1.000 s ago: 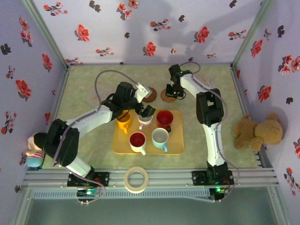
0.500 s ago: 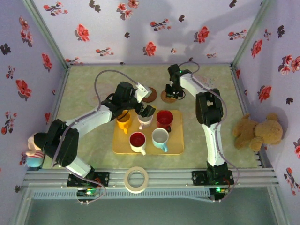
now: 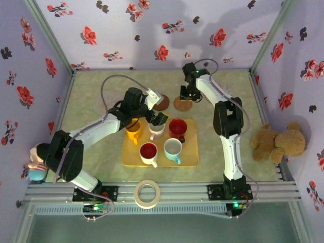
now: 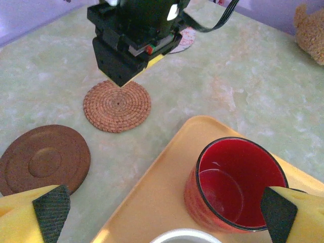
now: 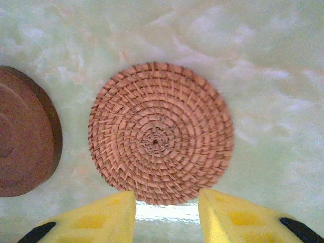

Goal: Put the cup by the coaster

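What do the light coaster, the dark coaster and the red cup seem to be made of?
Light coaster: woven straw or rattan, matte; a coiled braid shows. Dark coaster: probably wood, smooth, with a turned ring. Red cup: glossy, likely glazed ceramic or glass; its rim and inside shine.

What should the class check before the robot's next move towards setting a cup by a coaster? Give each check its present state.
1. Woven coaster bare on top: ok.
2. Right gripper holds nothing, jaws apart above that coaster: ok.
3. Left gripper open over the tray: ok.
4. Red cup upright: ok.
5. Which cup the left gripper aims at: cannot tell.
6. A cup set by a coaster: not ok, none is off the tray.
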Action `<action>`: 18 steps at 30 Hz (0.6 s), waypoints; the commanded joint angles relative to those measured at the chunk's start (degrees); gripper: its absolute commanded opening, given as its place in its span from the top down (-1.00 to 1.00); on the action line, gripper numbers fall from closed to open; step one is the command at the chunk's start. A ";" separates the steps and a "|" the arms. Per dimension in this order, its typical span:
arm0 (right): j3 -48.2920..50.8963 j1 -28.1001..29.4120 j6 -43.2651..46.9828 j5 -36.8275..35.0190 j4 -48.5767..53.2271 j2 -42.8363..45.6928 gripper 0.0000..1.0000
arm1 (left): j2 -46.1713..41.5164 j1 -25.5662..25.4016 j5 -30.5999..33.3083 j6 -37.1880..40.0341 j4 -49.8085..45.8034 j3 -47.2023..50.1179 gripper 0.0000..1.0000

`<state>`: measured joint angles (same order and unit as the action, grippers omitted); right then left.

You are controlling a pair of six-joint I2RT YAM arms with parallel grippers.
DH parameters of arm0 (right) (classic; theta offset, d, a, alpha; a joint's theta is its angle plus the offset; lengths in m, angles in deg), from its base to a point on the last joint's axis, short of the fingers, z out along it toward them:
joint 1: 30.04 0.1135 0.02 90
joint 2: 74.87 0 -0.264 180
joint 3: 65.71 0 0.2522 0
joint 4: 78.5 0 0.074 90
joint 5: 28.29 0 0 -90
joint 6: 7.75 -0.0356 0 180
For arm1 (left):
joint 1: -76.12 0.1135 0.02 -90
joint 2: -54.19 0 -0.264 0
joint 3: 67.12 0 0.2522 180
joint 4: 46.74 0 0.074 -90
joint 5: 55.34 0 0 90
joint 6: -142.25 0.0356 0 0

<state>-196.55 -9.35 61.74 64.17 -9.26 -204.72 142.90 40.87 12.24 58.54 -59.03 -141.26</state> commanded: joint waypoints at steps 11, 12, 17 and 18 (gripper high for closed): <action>-1.59 -1.41 7.71 -16.17 8.82 8.13 -0.19 | -0.19 -1.82 1.45 0.23 1.96 -4.17 -1.00; -1.38 -1.74 8.00 -16.84 9.02 8.33 -0.23 | 0.34 -1.98 1.47 -0.01 2.50 -4.30 -1.00; 1.40 -4.25 8.58 -17.29 7.20 8.97 -0.35 | 2.92 -2.98 1.63 -0.53 3.00 -6.18 -1.00; 2.07 -4.77 8.56 -17.10 6.47 9.03 -0.35 | 3.37 -3.15 1.59 -0.73 3.29 -6.39 -1.00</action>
<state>-196.20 -12.48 69.01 49.66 -2.94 -197.85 144.78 38.45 13.20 58.54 -57.59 -145.50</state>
